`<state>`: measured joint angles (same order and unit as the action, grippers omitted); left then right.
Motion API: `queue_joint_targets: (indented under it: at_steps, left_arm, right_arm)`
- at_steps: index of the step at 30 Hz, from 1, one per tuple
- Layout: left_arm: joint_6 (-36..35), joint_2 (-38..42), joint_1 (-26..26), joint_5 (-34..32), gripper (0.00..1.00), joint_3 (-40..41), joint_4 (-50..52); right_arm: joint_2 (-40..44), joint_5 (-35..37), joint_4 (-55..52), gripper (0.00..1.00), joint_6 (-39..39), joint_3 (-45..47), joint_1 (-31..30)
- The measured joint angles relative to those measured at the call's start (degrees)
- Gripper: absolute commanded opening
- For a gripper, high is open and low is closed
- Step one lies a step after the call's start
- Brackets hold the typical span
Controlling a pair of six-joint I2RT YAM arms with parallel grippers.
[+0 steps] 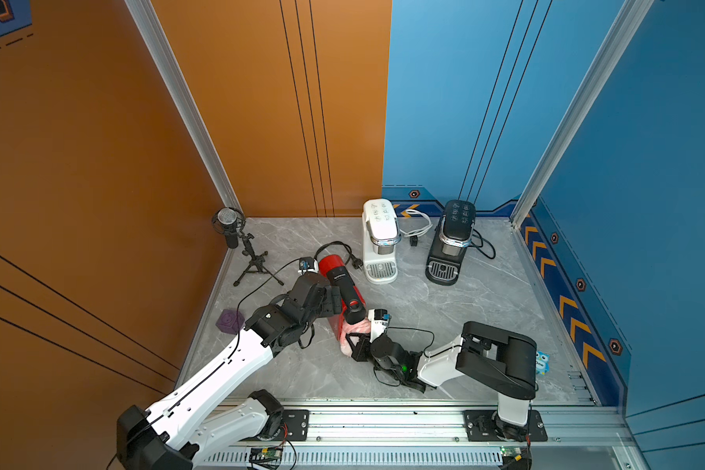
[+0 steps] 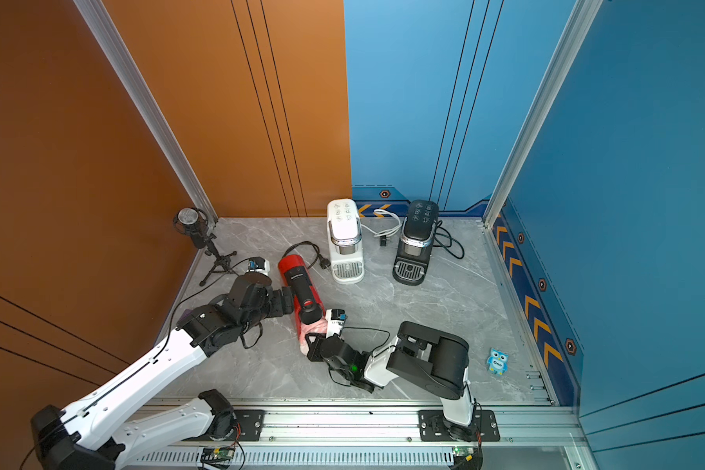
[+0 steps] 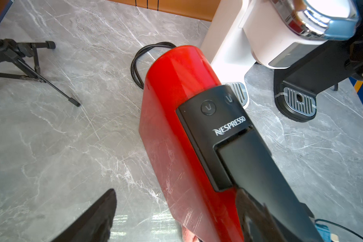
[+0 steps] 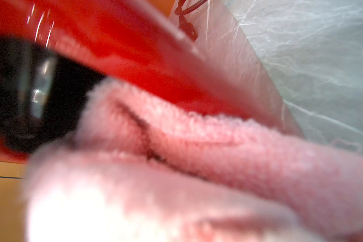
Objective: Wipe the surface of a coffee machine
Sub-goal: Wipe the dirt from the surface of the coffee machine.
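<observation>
Looking over the grey marble bench (image 1: 485,317) first: it carries three coffee machines, and the one that matters is the red Nespresso machine (image 1: 336,272). It sits left of centre and nearer the front than the other two. By the back wall stand a white coffee machine (image 1: 379,244) and a black coffee machine (image 1: 450,244), side by side, with neither arm near them. In the back left corner there's a microphone on a tripod (image 1: 231,228).

Now the arms. The left gripper (image 3: 175,194) is at the red machine's flank with its jaws spread wide. One finger (image 3: 96,218) hangs over bare bench and the other crosses the black top panel. Bench shows between the outer finger and the red shell, so nothing is held. The right gripper (image 1: 357,341) comes in low at the machine's front end, jaws closed tight on a pink cloth (image 1: 359,326). The right wrist view shows the cloth's folds pressed against the red body.

Smallest of all are a purple block (image 1: 229,320) at the left edge and a blue owl figure (image 2: 497,360) off to the right, both well clear.

My read is that wiping is under way on the lower front. The next move calls for sweeping the cloth along the red side and up onto the black top with steady contact. The left jaws should brace the body, since a light machine could slide.
</observation>
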<state>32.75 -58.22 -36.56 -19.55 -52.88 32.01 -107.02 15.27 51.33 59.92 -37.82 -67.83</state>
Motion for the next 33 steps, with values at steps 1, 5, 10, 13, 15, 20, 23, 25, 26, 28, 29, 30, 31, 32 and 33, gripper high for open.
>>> queue_joint_targets:
  at_steps: [1, 5, 10, 13, 15, 20, 23, 25, 26, 28, 29, 30, 31, 32, 33]
  left_arm:
    - [-0.2, -0.1, -0.3, 0.1, 0.90, -0.6, -0.2]
    - [-0.7, -0.4, -1.3, 0.2, 0.89, -3.0, -0.9]
    - [-0.6, 0.4, -1.6, 0.0, 0.90, -3.2, -0.9]
    - [-0.7, -0.1, -1.8, 0.0, 0.90, -3.2, -0.9]
    - [-1.1, -1.9, -2.2, 0.0, 0.90, -3.3, -0.9]
    - [-1.5, -6.2, -3.3, -1.2, 0.89, -3.2, -1.4]
    - [-1.0, -5.8, -3.4, -1.5, 0.88, -2.1, -2.8]
    - [-0.2, -5.2, -3.6, -1.7, 0.88, -0.9, -4.2]
    - [0.2, -4.9, -3.6, -1.9, 0.88, -0.4, -4.7]
    - [0.8, -4.3, -3.7, -2.1, 0.88, 0.5, -5.7]
    - [1.2, -4.0, -3.7, -2.1, 0.88, 0.9, -6.2]
    - [1.4, -3.7, -3.7, -2.1, 0.88, 1.4, -6.6]
    - [1.7, -3.5, -3.7, -2.1, 0.88, 1.7, -7.0]
    - [1.9, -3.2, -3.7, -2.1, 0.88, 2.0, -7.3]
    - [2.2, -3.1, -3.7, -2.1, 0.87, 2.3, -7.6]
  right_arm:
    - [0.8, 0.0, -1.0, 0.00, -0.5, -0.2, 0.0]
    - [0.6, -0.6, -4.1, 0.00, -1.7, -3.0, 1.0]
    - [-4.0, -0.6, -5.3, 0.00, -2.0, -6.9, 2.2]
    - [-6.6, -0.4, -5.1, 0.00, -1.8, -8.9, 2.6]
    - [-7.8, -0.3, -4.6, 0.00, -1.2, -9.9, 2.8]
    - [-9.0, 0.8, -2.6, 0.00, 0.1, -9.8, 2.2]
    - [-8.7, 1.5, -1.6, 0.00, 0.1, -8.3, 1.4]
    - [-7.6, 1.5, -1.8, 0.00, -0.1, -7.1, 0.5]
    - [-6.8, 1.5, -2.3, 0.00, -0.2, -6.5, 0.2]
    - [-4.7, 1.5, -4.1, 0.00, -0.9, -5.6, -0.3]
    - [-3.3, 1.4, -5.4, 0.00, -1.5, -5.3, -0.6]
    - [-1.9, 1.3, -6.5, 0.00, -1.9, -5.3, -0.7]
    - [-0.7, 1.1, -6.9, 0.00, -2.1, -5.4, -0.6]
    - [0.3, 1.0, -7.1, 0.00, -2.6, -5.4, -0.6]
    - [0.9, 0.7, -7.5, 0.00, -3.0, -5.8, -0.4]
